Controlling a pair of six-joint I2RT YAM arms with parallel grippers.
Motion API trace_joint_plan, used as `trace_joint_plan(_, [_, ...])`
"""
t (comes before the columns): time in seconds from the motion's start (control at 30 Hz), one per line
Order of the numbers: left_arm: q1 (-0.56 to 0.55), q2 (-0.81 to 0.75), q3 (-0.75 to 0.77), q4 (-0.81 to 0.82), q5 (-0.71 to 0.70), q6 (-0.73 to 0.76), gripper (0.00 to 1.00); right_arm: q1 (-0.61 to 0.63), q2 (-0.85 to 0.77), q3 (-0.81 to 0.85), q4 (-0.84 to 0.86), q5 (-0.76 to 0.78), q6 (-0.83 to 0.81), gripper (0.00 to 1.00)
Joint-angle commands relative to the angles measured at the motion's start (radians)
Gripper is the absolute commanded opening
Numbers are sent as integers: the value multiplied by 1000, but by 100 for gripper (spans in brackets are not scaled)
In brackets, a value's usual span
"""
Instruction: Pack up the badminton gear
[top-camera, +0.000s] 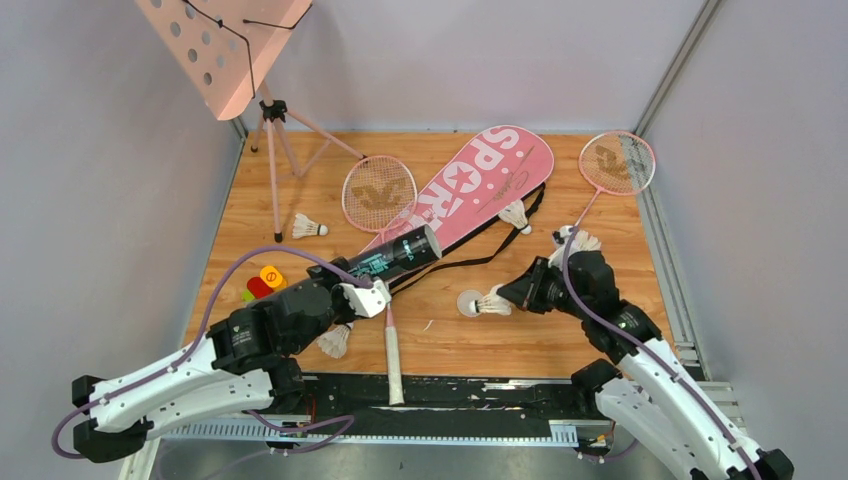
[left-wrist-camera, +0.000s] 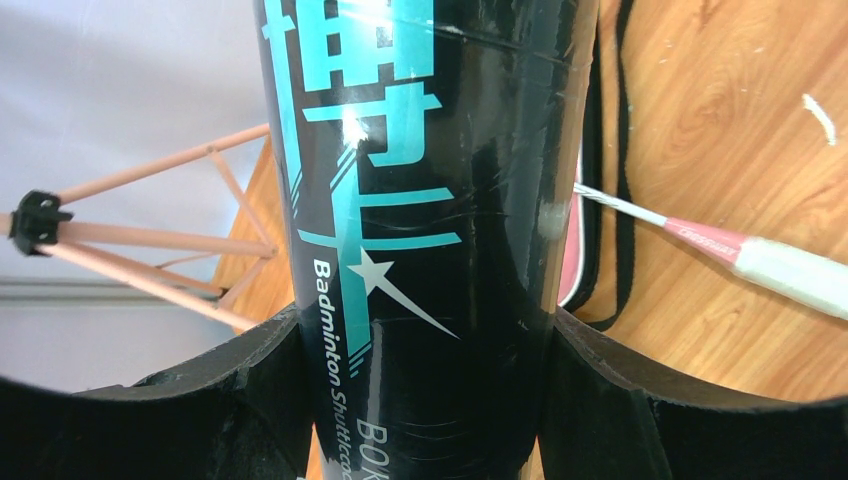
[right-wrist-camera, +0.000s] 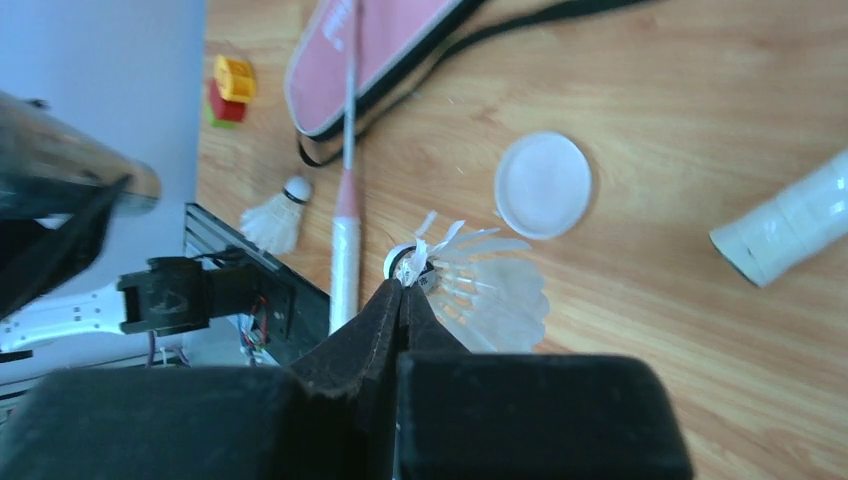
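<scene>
Top external view: left gripper (top-camera: 362, 297) clamps the black tube (top-camera: 395, 257) mid-table, right gripper (top-camera: 515, 296) at its four o'clock pinches a shuttlecock (top-camera: 492, 303), so loading seems underway, next needing cork-to-mouth alignment.

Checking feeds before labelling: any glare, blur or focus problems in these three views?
Top external: even light, sharp, only soft shadows. Left wrist: white glare spots on the glossy black tube, lettering readable. Right wrist: the right gripper is a blurred dark mass up close; the held shuttlecock looks washed out and soft.
</scene>
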Motion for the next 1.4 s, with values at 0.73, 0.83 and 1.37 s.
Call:
trace_joint_plan(0.73, [3, 103, 3, 18, 179, 9, 44, 13, -88, 119, 513, -166, -1, 0])
trace_joint_plan(0.83, [2, 109, 4, 16, 175, 9, 44, 28, -80, 96, 527, -175, 15, 0])
trace_joint_plan(1.37, [3, 100, 6, 17, 200, 14, 44, 169, 47, 37, 654, -152, 48, 0])
